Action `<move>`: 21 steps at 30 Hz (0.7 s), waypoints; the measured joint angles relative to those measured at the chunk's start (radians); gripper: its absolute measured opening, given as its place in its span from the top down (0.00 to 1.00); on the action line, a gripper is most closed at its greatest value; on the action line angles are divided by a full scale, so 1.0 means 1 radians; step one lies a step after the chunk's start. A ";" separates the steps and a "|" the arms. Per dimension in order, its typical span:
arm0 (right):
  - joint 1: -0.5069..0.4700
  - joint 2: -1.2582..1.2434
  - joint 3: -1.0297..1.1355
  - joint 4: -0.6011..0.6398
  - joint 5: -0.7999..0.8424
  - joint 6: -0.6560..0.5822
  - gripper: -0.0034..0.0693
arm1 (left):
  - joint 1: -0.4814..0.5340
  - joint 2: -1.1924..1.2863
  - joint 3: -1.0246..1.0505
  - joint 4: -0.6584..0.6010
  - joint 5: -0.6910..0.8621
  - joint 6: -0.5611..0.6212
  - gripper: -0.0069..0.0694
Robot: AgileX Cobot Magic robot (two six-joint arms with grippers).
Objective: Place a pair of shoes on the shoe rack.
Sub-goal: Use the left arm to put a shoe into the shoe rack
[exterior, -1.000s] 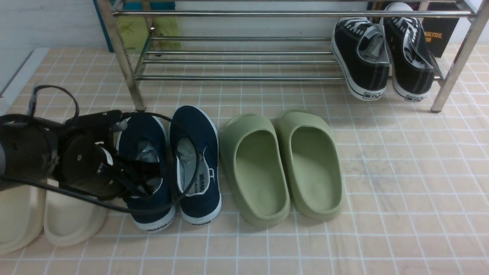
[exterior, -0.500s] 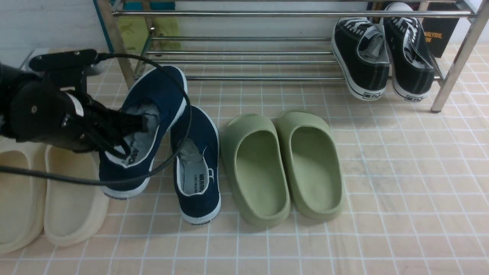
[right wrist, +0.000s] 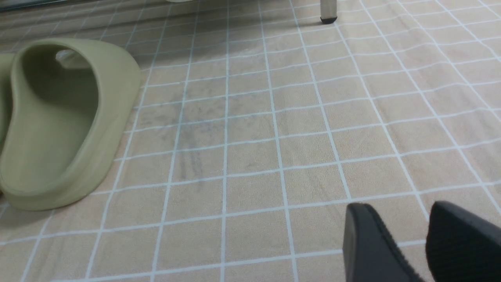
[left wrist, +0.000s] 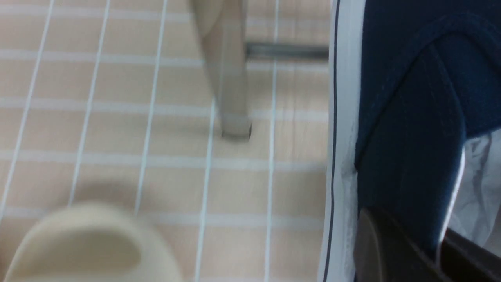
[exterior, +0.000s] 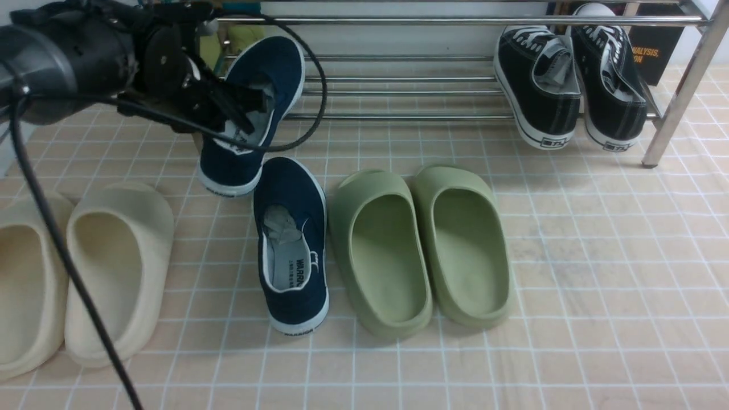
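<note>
One navy slip-on shoe of the pair of shoes hangs tilted in the air, toe toward the shoe rack. It is beside the rack's left front post. My left gripper is shut on its side wall at the opening. In the left wrist view the wall of this shoe sits between the dark jaws of the left gripper. The other navy shoe lies flat on the tiled floor. My right gripper stands open over bare tiles and holds nothing; it does not show in the front view.
Two black lace-up sneakers lean on the rack's lower bars at the right. Green slides lie right of the floor shoe, cream slides at the left. The chrome rack post stands close to the held shoe.
My left arm has lifted the navy shoe off the floor from beside its mate. It has carried the shoe up and forward to the rack's left end.
</note>
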 joint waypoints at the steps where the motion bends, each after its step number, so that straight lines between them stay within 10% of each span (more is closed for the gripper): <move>1: 0.000 0.000 0.000 0.000 0.000 0.000 0.63 | 0.000 0.021 -0.036 0.000 0.000 -0.002 0.86; 21: 0.000 0.000 0.000 0.000 0.000 0.000 0.63 | 0.001 0.340 -0.432 0.098 -0.028 -0.202 0.74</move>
